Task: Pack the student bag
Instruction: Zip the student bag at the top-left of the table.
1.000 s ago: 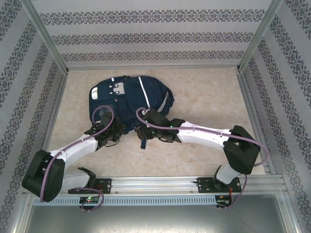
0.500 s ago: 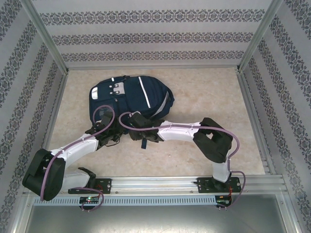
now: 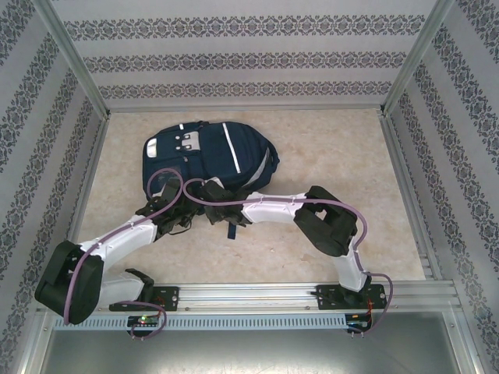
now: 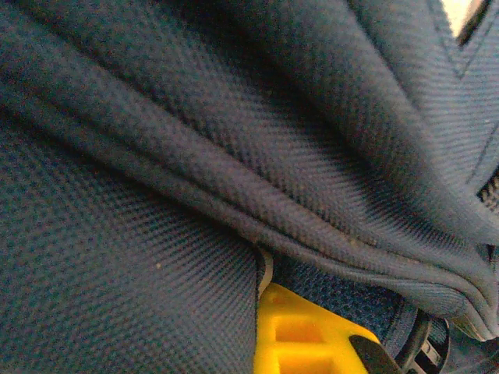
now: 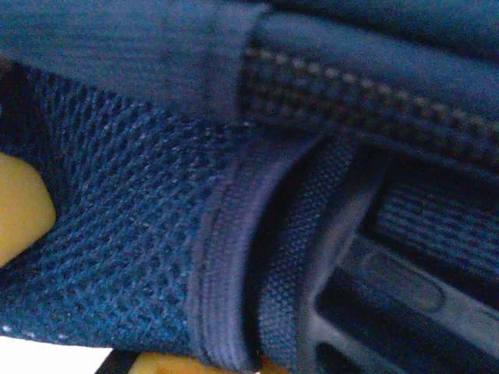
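The large navy blue fabric backpack (image 3: pixel 207 156) lies on the beige worktop (image 3: pixel 335 156), upper left of centre in the top view. The left claw (image 3: pixel 173 212) and right claw (image 3: pixel 209 201) meet at its lower edge, buried in fabric; open or closed cannot be determined for either. Risk: both wrist cameras press against cloth and blue mesh (image 5: pixel 117 218), so a pull may snag the dark strap (image 3: pixel 231 228) or drag the backpack. The close-set arms may also collide.

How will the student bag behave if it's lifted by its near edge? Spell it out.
Probably floppy: the student bag lies flat and its fabric bunches in soft folds in the left wrist view, so it should sag and drape. The woven cloth and mesh look grippy, unlikely to slip. Rolling seems unlikely.
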Controlling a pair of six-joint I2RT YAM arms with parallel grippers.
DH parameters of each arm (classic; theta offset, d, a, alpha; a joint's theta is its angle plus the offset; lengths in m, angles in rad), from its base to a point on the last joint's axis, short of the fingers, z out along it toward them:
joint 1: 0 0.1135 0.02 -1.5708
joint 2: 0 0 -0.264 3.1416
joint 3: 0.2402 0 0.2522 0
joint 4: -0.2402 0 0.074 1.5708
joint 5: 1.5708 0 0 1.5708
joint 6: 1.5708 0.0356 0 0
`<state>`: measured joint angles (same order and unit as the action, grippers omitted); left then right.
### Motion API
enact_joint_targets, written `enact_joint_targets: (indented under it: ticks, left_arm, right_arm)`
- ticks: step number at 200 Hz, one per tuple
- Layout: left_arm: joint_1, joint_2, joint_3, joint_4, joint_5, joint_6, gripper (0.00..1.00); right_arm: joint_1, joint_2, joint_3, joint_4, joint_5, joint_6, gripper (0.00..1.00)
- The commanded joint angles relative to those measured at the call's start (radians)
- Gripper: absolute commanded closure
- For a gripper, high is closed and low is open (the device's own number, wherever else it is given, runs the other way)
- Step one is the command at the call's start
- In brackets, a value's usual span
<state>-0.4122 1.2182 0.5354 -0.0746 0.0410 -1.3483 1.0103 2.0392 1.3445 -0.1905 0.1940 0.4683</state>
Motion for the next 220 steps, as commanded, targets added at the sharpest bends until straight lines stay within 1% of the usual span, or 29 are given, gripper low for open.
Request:
enact_joint_targets:
  ticks: [1, 37, 71, 100, 129, 152, 167, 192, 220]
  left_arm:
    - [-0.015, -0.039, 0.035, -0.044, 0.01, 0.013, 1.0]
    - [-0.004, -0.058, 0.04, -0.095, -0.012, 0.035, 1.0]
    - [0.053, -0.105, 0.041, -0.195, -0.023, 0.069, 1.0]
    - [0.135, -0.181, 0.031, -0.286, -0.021, 0.119, 1.0]
    - [0.257, -0.242, 0.022, -0.372, 0.013, 0.181, 1.0]
    - [0.356, -0.269, 0.015, -0.405, 0.05, 0.225, 1.0]
    - [0.4, -0.27, 0.015, -0.412, 0.066, 0.247, 1.0]
    - [0.441, -0.247, 0.027, -0.397, 0.097, 0.282, 1.0]
    - [0.466, -0.196, 0.076, -0.407, 0.112, 0.335, 1.0]
  right_arm:
    - [-0.009, -0.025, -0.004, 0.035, 0.069, -0.007, 1.0]
    - [-0.045, -0.105, -0.088, 0.032, 0.077, 0.01, 1.0]
    - [-0.09, -0.175, -0.166, 0.032, 0.076, 0.014, 1.0]
    - [-0.14, -0.213, -0.218, 0.021, 0.087, 0.007, 1.0]
    - [-0.189, -0.246, -0.272, 0.019, 0.082, 0.003, 1.0]
    - [-0.218, -0.28, -0.315, 0.016, 0.087, 0.007, 1.0]
    - [-0.237, -0.303, -0.344, 0.016, 0.084, 0.018, 1.0]
    - [-0.261, -0.324, -0.373, 0.011, 0.087, 0.019, 1.0]
    - [-0.285, -0.333, -0.38, 0.001, 0.094, 0.015, 1.0]
